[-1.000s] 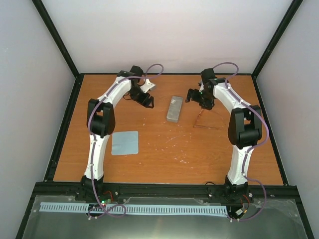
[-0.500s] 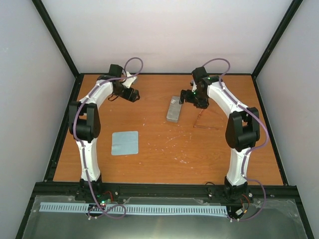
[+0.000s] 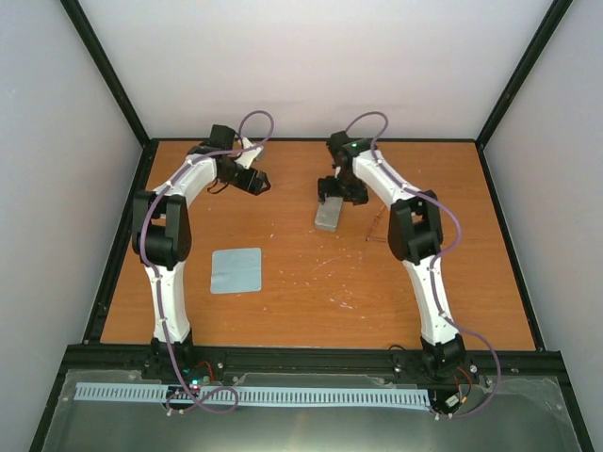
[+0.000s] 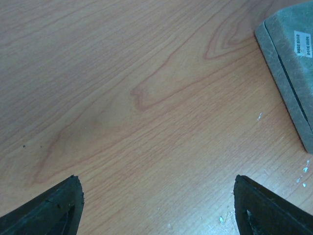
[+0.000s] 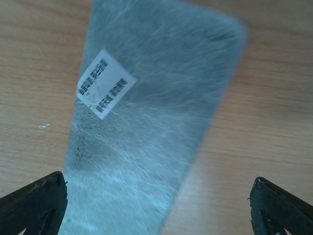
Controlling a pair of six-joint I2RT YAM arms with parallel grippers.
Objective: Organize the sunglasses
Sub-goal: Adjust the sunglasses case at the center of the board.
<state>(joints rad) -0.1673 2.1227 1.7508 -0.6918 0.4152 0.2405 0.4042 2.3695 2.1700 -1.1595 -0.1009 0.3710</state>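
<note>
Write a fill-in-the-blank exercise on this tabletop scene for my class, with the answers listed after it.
1. The right hand hangs above the grey box, jaws ____.
2. The left hand holds ____.
3. The pale cloth lies nearest the ____ arm.
4. The sunglasses lie on the table, not in the ____.
Answers: open; nothing; left; box.
</note>
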